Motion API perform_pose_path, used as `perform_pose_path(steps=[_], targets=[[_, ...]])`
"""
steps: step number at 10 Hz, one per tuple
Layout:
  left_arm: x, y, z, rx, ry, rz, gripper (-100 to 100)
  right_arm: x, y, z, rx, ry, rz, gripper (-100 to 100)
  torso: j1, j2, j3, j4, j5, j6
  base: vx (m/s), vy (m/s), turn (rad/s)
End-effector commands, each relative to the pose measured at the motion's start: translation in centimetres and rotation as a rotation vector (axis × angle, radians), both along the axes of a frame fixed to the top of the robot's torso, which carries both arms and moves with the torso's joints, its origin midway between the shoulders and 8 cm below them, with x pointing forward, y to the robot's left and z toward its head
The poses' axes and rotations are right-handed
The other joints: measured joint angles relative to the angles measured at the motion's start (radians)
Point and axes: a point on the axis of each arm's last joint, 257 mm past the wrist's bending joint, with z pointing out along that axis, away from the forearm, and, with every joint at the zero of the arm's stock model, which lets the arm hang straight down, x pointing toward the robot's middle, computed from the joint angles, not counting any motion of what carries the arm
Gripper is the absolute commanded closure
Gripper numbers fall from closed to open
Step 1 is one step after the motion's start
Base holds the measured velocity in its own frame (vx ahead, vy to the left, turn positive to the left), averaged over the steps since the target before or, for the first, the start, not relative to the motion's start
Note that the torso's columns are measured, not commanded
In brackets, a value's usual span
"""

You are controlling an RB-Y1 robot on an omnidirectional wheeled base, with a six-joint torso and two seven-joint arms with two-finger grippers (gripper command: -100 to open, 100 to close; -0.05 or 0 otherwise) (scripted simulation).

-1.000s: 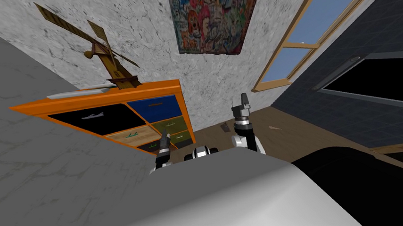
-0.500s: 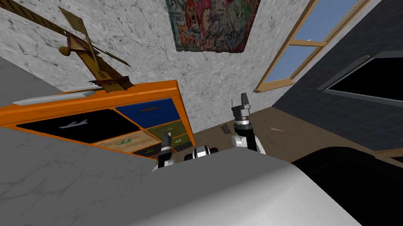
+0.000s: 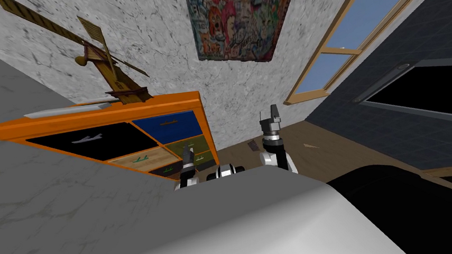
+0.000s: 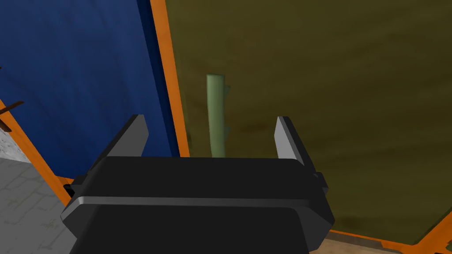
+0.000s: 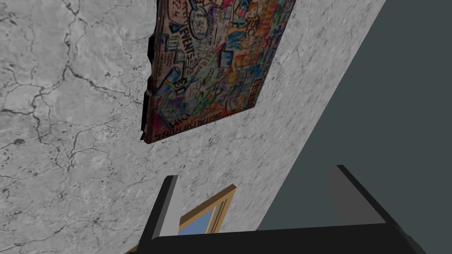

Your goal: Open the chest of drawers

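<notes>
An orange-framed chest of drawers (image 3: 111,110) stands against the wall at my left, with black, blue, wood-coloured and olive drawer fronts. My left gripper (image 3: 187,151) is held up close to the olive drawer (image 3: 189,144). In the left wrist view that gripper (image 4: 211,132) is open, and the olive drawer's green bar handle (image 4: 216,112) stands between its fingers, a little beyond their tips. The blue drawer (image 4: 88,75) lies beside it. My right gripper (image 3: 273,112) is raised to the right of the chest, open (image 5: 256,198) and empty.
A wooden model windmill (image 3: 107,72) and a flat grey item (image 3: 66,110) sit on the chest's top. A grey wall edge (image 3: 41,197) stands close at my left. A dark wall with a black opening (image 3: 429,99) is at right. Wooden floor (image 3: 296,149) lies ahead.
My head view has shifted a little, so the chest appears larger and nearer than a second ago. My left gripper has edged right along the drawers. The right arm has held still.
</notes>
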Motion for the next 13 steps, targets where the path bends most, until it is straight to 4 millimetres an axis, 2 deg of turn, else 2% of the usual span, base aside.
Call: perform_pose_path(steps=[1, 2, 4, 7, 8, 11, 12, 13], targets=[[0.2, 0.1, 0.4, 0.0, 0.0, 0.001, -100, 0.0, 0.0, 0.0, 0.0, 0.0, 0.0, 0, 0.0, -0.001, -0.001, 0.0, 0.0, 0.0, 0.043, 0.005, -0.002], [-0.2, 0.0, -0.3, 0.0, 0.003, -0.001, 100, 0.0, 0.0, 0.0, 0.0, 0.0, 0.0, 0, 0.0, 0.003, 0.001, 0.0, 0.0, 0.0, -0.044, 0.002, 0.019], [-0.3, -0.1, 0.5, 0.0, -0.003, -0.003, 100, 0.0, 0.0, 0.0, 0.0, 0.0, 0.0, 0, 0.001, 0.005, 0.004, 0.001, 0.001, 0.0, -0.08, -0.004, 0.006], [-0.6, -0.2, 1.1, 0.0, -0.003, -0.006, 100, 0.0, 0.0, 0.0, 0.0, 0.0, 0.0, 0, -0.003, 0.01, 0.006, 0.003, -0.002, 0.0, -0.196, -0.043, 0.014], [-0.6, -0.1, 0.5, -0.002, 0.007, -0.004, 100, 0.0, 0.0, 0.0, 0.0, 0.0, 0.0, 0, -0.002, 0.007, 0.004, 0.004, -0.002, 0.0, -0.084, -0.016, 0.001], [-1.4, -0.3, 0.7, -0.001, 0.007, -0.009, 100, 0.0, 0.0, 0.0, 0.0, 0.0, 0.0, 0, -0.001, 0.006, 0.004, 0.003, -0.001, -0.001, -0.16, -0.019, 0.009], [-1.3, -0.2, 0.9, -0.003, 0.014, -0.006, -100, 0.0, 0.0, 0.0, 0.0, 0.0, 0.0, 0, -0.001, 0.007, 0.004, 0.003, -0.001, -0.001, -0.082, -0.015, -0.009], [-1.3, -0.1, 1.4, -0.003, 0.014, -0.005, -100, 0.0, 0.0, 0.0, 0.0, 0.0, 0.0, 0, 0.0, 0.001, 0.001, 0.001, -0.001, 0.0, 0.003, 0.003, -0.017]])
